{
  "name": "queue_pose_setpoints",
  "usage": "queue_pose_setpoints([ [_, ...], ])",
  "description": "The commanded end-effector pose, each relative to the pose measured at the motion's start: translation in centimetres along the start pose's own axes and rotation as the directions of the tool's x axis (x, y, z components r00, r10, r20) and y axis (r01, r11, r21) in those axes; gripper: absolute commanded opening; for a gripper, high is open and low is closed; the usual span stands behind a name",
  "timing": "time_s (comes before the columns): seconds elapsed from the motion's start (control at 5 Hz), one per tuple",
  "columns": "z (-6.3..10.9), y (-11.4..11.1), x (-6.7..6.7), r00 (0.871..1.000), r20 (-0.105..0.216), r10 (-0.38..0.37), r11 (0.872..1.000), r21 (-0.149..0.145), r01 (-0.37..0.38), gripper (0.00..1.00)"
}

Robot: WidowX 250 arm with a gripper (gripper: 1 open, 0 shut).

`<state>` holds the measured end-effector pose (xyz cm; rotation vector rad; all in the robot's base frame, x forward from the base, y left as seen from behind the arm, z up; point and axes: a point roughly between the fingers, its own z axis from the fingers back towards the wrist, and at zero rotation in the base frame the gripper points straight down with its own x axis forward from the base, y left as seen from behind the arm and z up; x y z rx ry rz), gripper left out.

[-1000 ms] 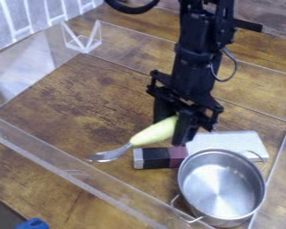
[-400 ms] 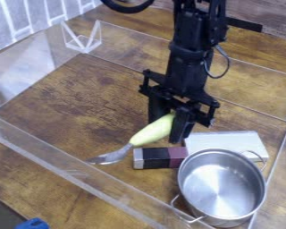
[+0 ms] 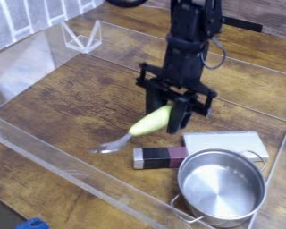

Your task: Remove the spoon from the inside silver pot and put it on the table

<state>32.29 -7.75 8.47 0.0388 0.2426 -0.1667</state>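
Spoon (image 3: 143,127) shifted up, clamped in hand (image 3: 178,114), slanting down-left.

a small black-and-silver block (image 3: 161,157) lies flat, its long side running left to right. just right of it, a flat silver-grey rectangular slab (image 3: 227,144) rests with a pale top face. at the back left, a clear acrylic triangular piece (image 3: 79,37) stands upright. a blue object (image 3: 33,224) shows at the bottom edge, mostly cut off and too little seen to identify.
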Motion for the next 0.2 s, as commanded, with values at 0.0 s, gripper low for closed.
queue_pose_setpoints([
  [0.0,0.56,0.64,0.63,0.999,0.041,0.015,1.000,-0.008,-0.015,0.00],
])
